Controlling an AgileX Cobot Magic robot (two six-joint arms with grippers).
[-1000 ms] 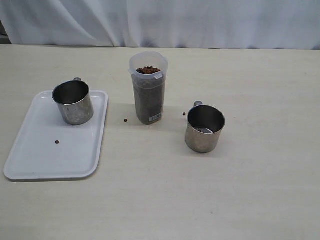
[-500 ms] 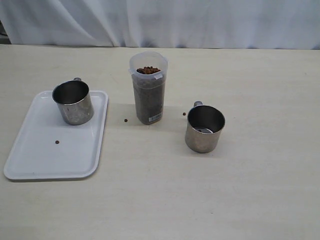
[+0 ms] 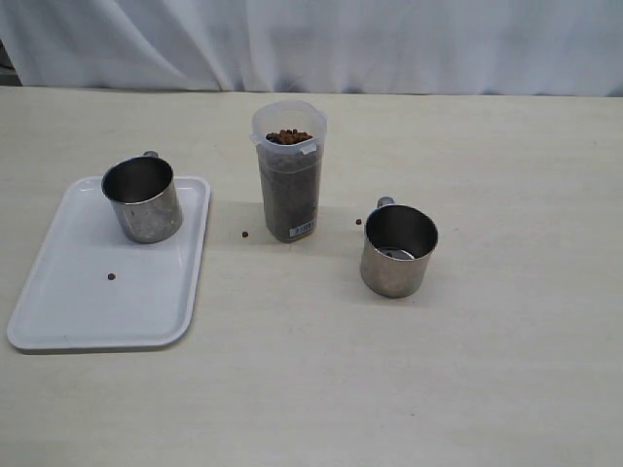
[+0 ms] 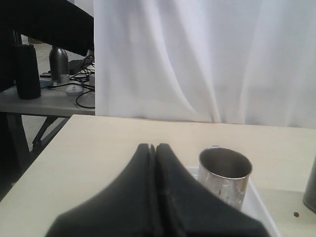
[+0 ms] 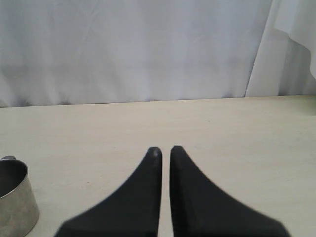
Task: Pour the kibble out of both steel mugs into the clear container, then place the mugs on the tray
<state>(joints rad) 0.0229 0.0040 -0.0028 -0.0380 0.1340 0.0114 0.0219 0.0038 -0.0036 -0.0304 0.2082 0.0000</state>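
Note:
The clear container [image 3: 289, 185] stands mid-table, filled nearly to its rim with kibble [image 3: 288, 137]. One steel mug [image 3: 143, 198] stands upright on the far part of the white tray [image 3: 97, 311] at the left. A second steel mug [image 3: 397, 251] stands upright on the table to the right of the container, and no kibble shows inside it. Neither gripper appears in the exterior view. My left gripper [image 4: 154, 146] is shut and empty, short of the tray's mug [image 4: 224, 175]. My right gripper [image 5: 165, 149] is shut and empty, with the other mug [image 5: 15, 202] off to one side.
Single loose pellets lie on the tray [image 3: 111, 276] and on the table beside the container [image 3: 244, 234] and near the right mug [image 3: 358, 221]. A white curtain [image 3: 311, 44] hangs behind the table's far edge. A side desk with cables [image 4: 54, 84] shows in the left wrist view.

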